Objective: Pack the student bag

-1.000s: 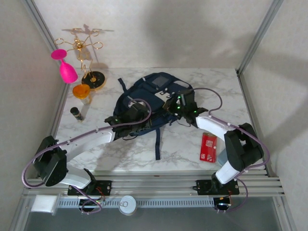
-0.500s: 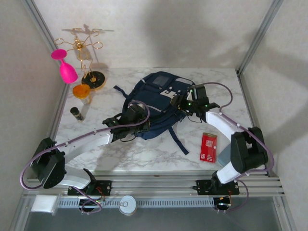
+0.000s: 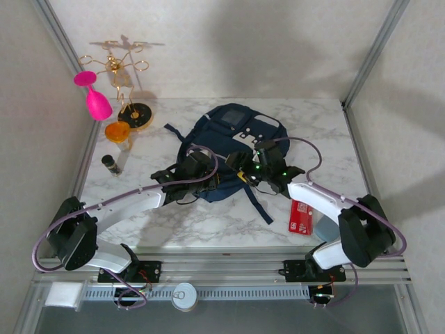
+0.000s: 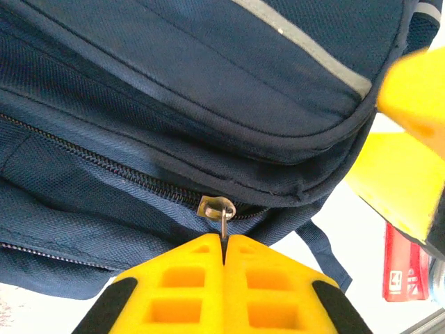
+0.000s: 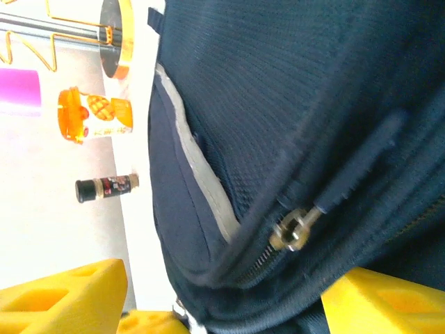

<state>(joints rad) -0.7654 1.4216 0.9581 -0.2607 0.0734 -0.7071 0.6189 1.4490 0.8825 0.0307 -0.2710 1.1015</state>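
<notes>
L fingers (image 4: pixel 181 285) clenched on student bag (image 4: pixel 174 90) zip pull (image 4: pixel 222 212); R fingers (image 5: pixel 62 292) spread open.

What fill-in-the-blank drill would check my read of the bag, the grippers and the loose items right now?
1. The left gripper is shut on the student bag's metal zipper ____.
2. The right gripper, over the bag, is ____, gripping nothing.
3. The flat packet on the table, right of the bag, is ____.
4. The goblet near the gold rack is ____.
Missing words: pull; open; red; pink.
</notes>
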